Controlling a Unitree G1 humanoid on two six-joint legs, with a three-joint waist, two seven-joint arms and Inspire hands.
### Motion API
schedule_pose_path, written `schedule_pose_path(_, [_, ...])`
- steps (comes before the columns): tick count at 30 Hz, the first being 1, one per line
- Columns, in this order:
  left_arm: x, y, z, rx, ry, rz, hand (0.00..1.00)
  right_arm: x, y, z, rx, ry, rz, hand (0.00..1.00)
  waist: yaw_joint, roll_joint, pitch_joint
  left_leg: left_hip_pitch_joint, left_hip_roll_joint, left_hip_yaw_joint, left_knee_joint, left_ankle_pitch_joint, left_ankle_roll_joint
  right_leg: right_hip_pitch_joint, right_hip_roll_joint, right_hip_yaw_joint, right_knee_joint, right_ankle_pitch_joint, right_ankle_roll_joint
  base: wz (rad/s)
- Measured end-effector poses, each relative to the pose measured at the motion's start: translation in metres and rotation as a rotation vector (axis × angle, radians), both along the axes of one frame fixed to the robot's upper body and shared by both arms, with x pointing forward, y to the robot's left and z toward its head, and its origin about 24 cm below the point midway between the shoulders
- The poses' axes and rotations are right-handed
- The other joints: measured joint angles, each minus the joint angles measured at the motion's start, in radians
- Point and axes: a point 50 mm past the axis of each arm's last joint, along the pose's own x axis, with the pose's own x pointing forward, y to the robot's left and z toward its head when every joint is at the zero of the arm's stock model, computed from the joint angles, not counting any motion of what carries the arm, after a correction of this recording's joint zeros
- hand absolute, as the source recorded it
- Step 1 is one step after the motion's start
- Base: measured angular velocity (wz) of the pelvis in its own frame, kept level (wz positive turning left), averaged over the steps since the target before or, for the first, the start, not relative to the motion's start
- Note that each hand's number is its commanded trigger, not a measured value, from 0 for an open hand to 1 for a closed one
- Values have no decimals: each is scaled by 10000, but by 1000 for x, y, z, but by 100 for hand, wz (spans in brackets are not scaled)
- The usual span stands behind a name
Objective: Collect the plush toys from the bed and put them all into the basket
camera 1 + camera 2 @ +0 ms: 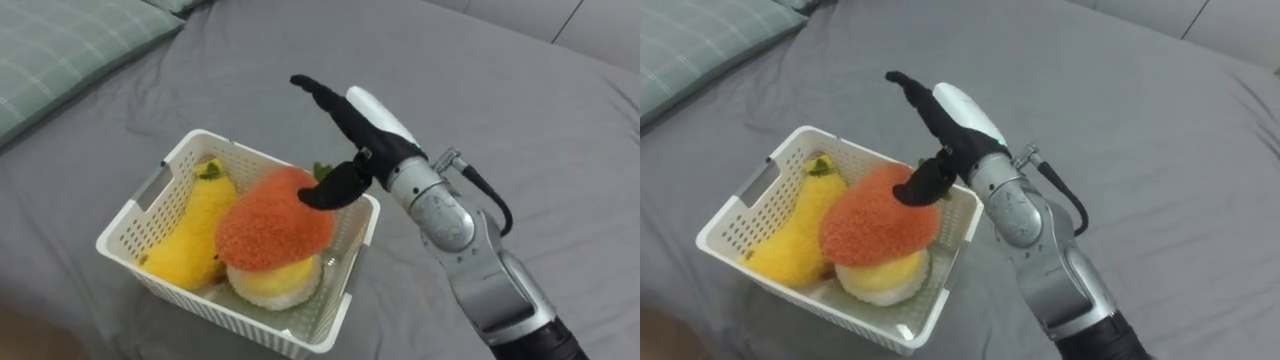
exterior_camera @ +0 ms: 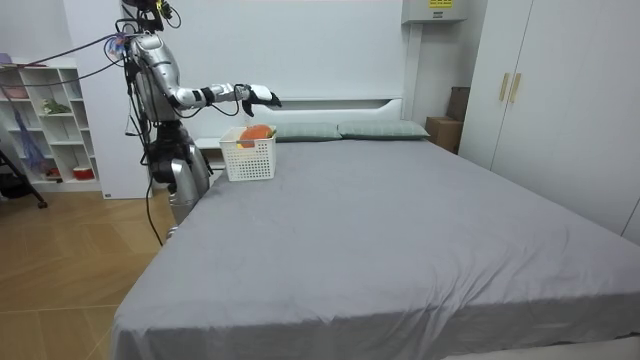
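A white slatted basket (image 1: 128,218) (image 1: 732,215) (image 2: 250,160) sits on the grey bed (image 1: 480,90). Inside it lie a yellow plush toy (image 1: 195,230) (image 1: 790,240) on the left and an orange carrot plush on top of a white-and-yellow plush (image 1: 275,220) (image 1: 875,220) on the right, with a bit of green leaf behind it. My right hand (image 1: 350,140) (image 1: 945,125) (image 2: 262,96) hovers over the basket's right rim, open, fingers stretched out and thumb hanging just above the orange plush, holding nothing. In the room view I stand at the bedside by the basket, right arm extended over it.
A green checked pillow (image 1: 60,50) lies at the upper left beyond the basket. Bare grey bedding spreads right of and behind my arm. In the room view a white shelf unit (image 2: 50,120) stands behind me and a wardrobe (image 2: 520,90) is at the far right.
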Motion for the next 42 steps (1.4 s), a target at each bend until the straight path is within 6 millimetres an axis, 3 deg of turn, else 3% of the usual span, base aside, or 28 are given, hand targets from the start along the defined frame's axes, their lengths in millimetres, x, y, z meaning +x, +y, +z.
schedule_pose_path(3, [-4,1,-1,5,102,69,0,2,-12,0,270,-78,-545,0,-89,58,36,48,8,83,-19,-1,0,4,5,192,13,0,0,-9])
schedule_pose_path(7, [-7,2,-1,56,142,164,0,-3,-29,3,666,-488,-1289,0,-300,116,22,50,17,144,-20,-1,0,-22,4,346,17,0,0,-5])
schedule_pose_path(10, [-16,5,-1,105,224,345,0,-12,-45,5,917,-978,-1839,0,-612,278,-36,117,29,243,-38,-6,4,4,-6,468,22,1,0,-7])
schedule_pose_path(11, [-21,6,-2,109,308,439,0,-16,-53,5,1090,-1061,-2161,0,-744,327,-97,171,28,273,-76,-5,6,32,-12,471,24,1,1,-11])
schedule_pose_path(15, [-35,12,-2,334,410,1128,0,-24,-85,0,1656,-1207,-3521,0,-1207,565,-101,392,58,447,-131,-7,4,147,-3,620,24,0,3,-11])
schedule_pose_path(21, [-55,18,-1,633,559,1709,0,-50,-134,-18,2017,-1050,-5941,0,-1808,538,-143,428,88,596,-165,-12,-7,131,28,775,33,-9,18,-9])
schedule_pose_path(25, [-65,21,0,1053,752,1917,0,-65,-155,-26,2240,-1095,-7248,0,-2030,452,-174,480,144,827,-148,-48,-27,111,75,985,28,-7,15,-16])
schedule_pose_path(29, [-65,22,1,1264,665,1966,0,-85,-176,-61,2862,-121,-8878,0,-2275,392,-201,633,200,967,-165,-112,-47,152,111,1031,25,-9,18,-8])
schedule_pose_path(37, [-65,21,1,1373,497,2019,0,-128,-196,-128,4558,2170,-12179,0,-2705,551,-170,641,238,1109,-157,-239,-61,139,165,1316,22,-16,25,-8])
schedule_pose_path(42, [-68,19,1,1366,451,2044,0,-177,-208,-177,5631,4214,-14877,0,-2838,642,-160,803,243,1237,-264,-245,-66,166,183,1371,-10,-23,35,-7])
